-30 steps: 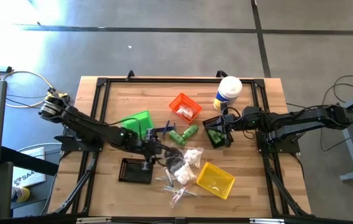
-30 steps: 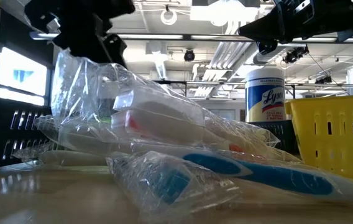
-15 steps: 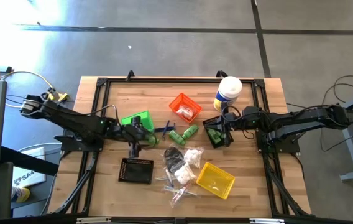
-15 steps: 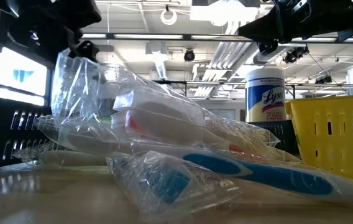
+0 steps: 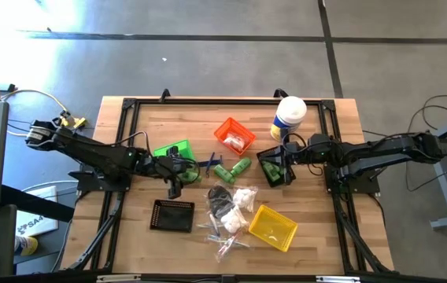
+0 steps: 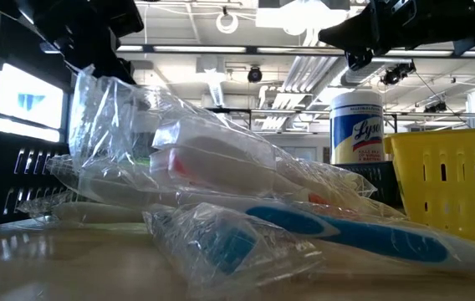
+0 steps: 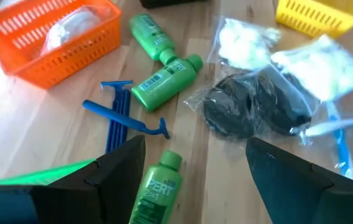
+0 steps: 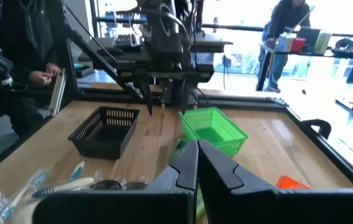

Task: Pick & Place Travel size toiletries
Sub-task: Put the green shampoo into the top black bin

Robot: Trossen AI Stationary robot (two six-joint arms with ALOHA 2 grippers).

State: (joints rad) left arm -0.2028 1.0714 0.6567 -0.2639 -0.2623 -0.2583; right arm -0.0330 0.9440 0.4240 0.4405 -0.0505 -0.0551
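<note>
My left gripper hangs open beside the green bin. In the left wrist view a green PERT bottle shows between its spread fingers, close to one of them. Two more green bottles and blue razors lie on the wood. White packets, dark pouches and clear-wrapped toothbrushes lie piled near the yellow bin. My right gripper is shut over a small black bin and holds nothing. My left gripper is open with the green PERT bottle's body beside one finger. I cannot tell whether that finger touches the bottle, or whether the bottle lies on the table.
An orange bin holds a white packet. A second black bin sits near the table's near edge. The tall white-lidded canister stands by the far right corner. People show beyond the table in the right wrist view.
My left arm has drawn back toward the table's left. Its gripper has moved from beside the near black bin toward the far edge, up to the green bin.
</note>
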